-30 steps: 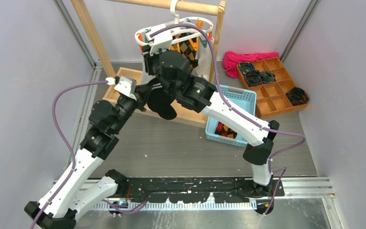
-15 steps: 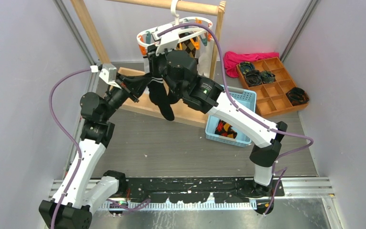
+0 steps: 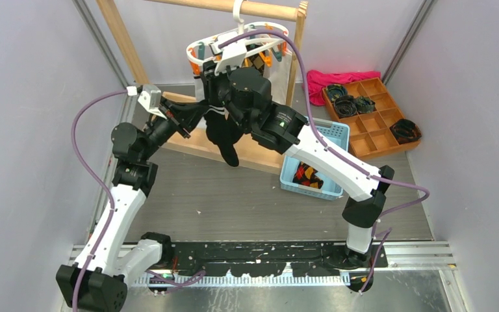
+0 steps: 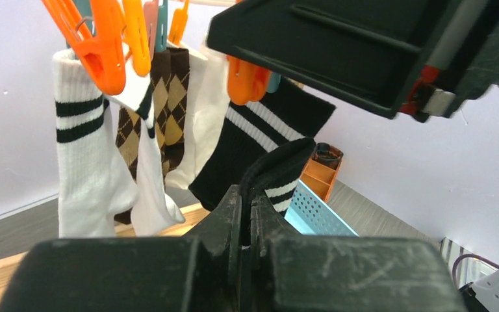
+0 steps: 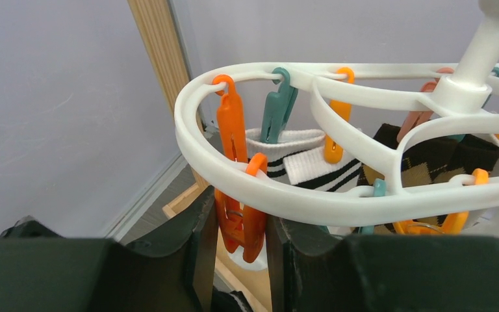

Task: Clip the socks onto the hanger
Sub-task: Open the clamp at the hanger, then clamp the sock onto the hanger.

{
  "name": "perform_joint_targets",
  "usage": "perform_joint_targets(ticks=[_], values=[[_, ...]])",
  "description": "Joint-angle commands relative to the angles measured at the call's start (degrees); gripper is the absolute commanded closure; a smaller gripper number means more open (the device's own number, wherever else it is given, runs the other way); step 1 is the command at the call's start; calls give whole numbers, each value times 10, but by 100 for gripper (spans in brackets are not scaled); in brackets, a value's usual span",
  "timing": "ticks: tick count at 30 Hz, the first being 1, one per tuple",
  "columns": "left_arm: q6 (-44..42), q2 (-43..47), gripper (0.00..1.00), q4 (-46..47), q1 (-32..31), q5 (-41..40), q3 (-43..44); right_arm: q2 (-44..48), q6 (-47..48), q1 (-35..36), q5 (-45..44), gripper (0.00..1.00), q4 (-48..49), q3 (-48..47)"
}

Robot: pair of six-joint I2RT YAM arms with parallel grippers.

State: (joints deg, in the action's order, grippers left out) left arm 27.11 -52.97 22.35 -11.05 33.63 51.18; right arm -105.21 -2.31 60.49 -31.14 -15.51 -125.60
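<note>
Clenched fully, the left gripper (image 4: 247, 195) was seen holding the cuff of a plain black sock with two thin white stripes (image 4: 279, 170), the rest of the sock hanging below it. The cuff was held just under the left edge of the white plastic oval-ring hanger (image 5: 286, 201), which was hooked on the top bar of the tall wooden rack (image 3: 123, 45). The right gripper (image 5: 239, 218) was partly closed around an orange plastic clip (image 5: 255, 221) at that same edge of the ring, one finger pressed to each side. Whether the clip's mouth had been forced open could not be told, as it was hidden below the fingers. A white sock with black bands was already pinned under a neighbouring orange clip. White socks with black bands (image 4: 81, 162) and brown argyle socks (image 4: 162, 97) were pinned further round the ring.

The step in hand was judged to be feeding this cuff into the squeezed clip. For it to be done well, the cuff would have to be raised straight up into the clip's mouth and pushed in past its hem. The squeeze should be released first and the sock let go only afterwards. Since the hanger hung free from its hook, sideways pushing was judged likely to swing the ring off line.
</note>
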Motion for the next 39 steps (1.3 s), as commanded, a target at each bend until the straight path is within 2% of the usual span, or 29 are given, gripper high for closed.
perform_joint_targets(ticks=[1,17,39], values=[[21,-23,100,56,22,61,13,38,-15,-6,11,89,21,2],[111,-102,100,105,39,123,87,62,-32,-18,32,89,32,35],[201,-157,100,150,56,204,121,81,-49,-29,60,89,42,63]])
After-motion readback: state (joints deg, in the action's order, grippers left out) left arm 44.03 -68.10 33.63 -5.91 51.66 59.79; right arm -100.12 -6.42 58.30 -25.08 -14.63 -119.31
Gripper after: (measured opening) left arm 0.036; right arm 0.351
